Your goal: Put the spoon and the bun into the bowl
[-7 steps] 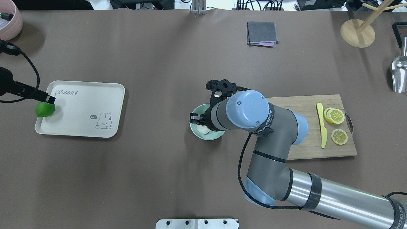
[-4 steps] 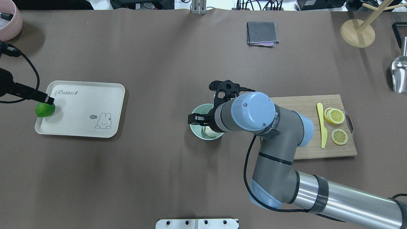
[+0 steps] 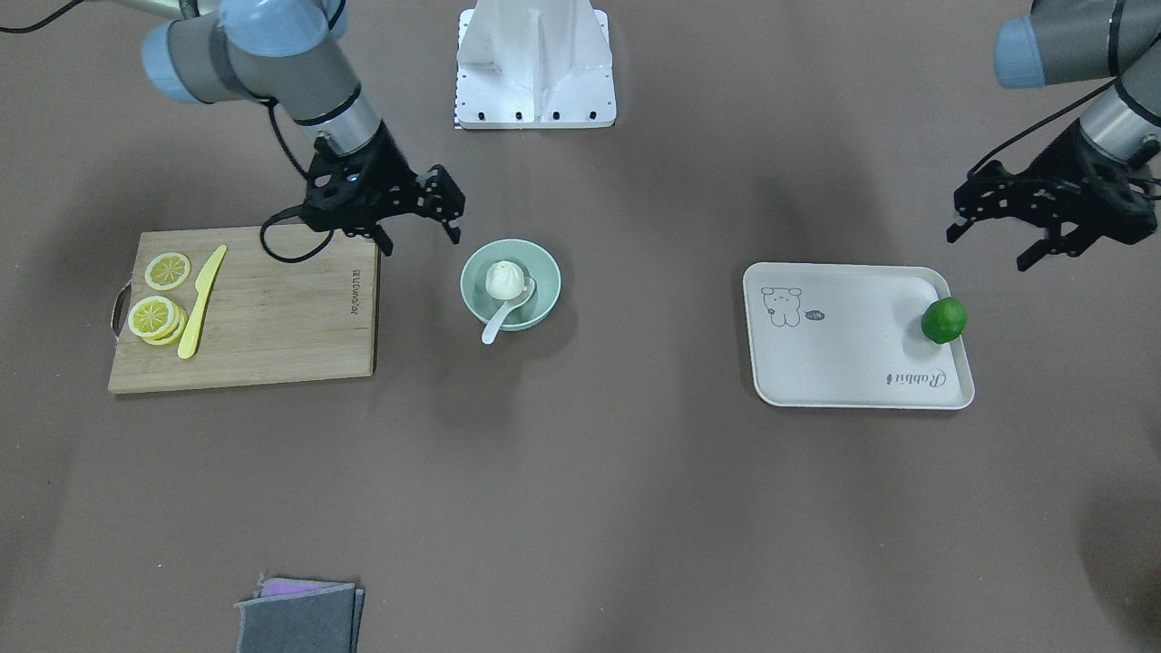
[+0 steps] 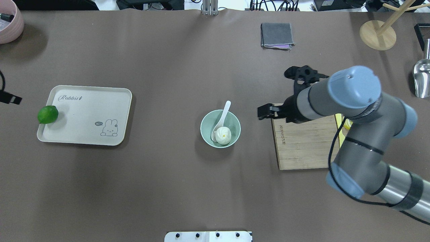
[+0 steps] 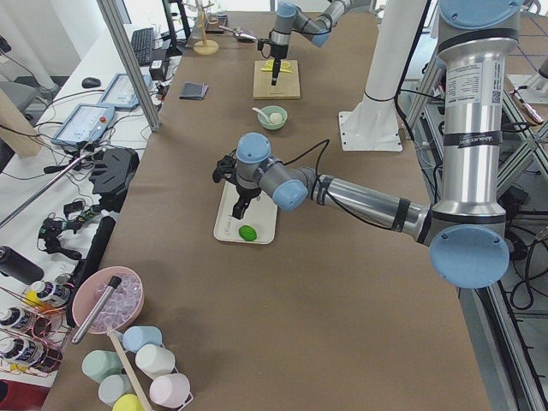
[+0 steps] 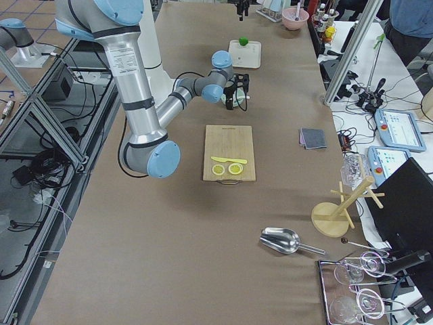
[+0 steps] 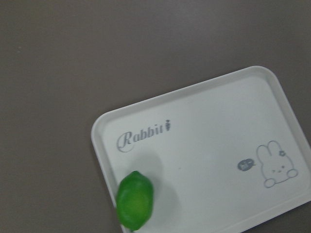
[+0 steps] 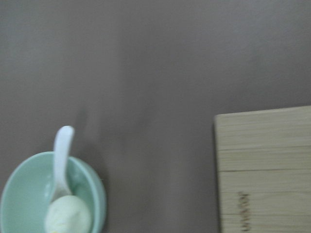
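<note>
The mint-green bowl (image 4: 204,129) stands mid-table. The white bun (image 4: 223,135) lies in it. The white spoon (image 4: 224,112) rests with its scoop in the bowl beside the bun and its handle over the far rim. They also show in the front view: bowl (image 3: 544,272), bun (image 3: 503,279), spoon (image 3: 499,319). My right gripper (image 3: 422,238) is open and empty, raised between the bowl and the cutting board. My left gripper (image 3: 989,249) is open and empty, raised beside the tray's lime corner. The right wrist view shows the bowl (image 8: 95,184) at lower left.
A wooden cutting board (image 4: 302,144) with lemon slices (image 3: 154,313) and a yellow knife (image 3: 201,299) lies to the bowl's right. A white tray (image 4: 87,117) holds a green lime (image 4: 47,114). A grey cloth (image 4: 276,35), wooden stand (image 4: 378,34) and metal scoop (image 4: 422,77) sit at the far side.
My right gripper has pulled away from over the bowl toward the cutting board, leaving bun and spoon in the bowl. My left gripper has drawn back from the lime toward the table's edge.
</note>
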You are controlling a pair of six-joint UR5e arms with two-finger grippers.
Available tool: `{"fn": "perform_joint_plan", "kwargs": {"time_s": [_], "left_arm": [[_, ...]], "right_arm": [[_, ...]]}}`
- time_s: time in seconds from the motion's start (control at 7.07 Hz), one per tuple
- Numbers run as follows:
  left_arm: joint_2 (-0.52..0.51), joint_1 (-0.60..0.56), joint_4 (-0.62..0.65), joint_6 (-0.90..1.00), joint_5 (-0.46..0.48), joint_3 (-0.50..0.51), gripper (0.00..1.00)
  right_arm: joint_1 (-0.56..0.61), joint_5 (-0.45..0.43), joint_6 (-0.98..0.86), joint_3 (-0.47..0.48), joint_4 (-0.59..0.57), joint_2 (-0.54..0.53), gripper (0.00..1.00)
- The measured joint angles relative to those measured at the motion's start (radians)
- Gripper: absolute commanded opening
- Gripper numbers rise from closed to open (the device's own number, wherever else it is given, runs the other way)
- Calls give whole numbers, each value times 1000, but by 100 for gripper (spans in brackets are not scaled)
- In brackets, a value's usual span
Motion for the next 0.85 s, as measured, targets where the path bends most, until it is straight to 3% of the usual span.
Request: {"fn": "perform_joint_plan", "kwargs": {"time_s": [0.42,0.85], "left_arm": [[60,-199,149,320,-1,34,98],[115,-267,260,442,7,44,98]], "right_arm": [[342,242,-518,-9,-2,-264,100],[665,373,-1062,-200,-5,-368,100]]}}
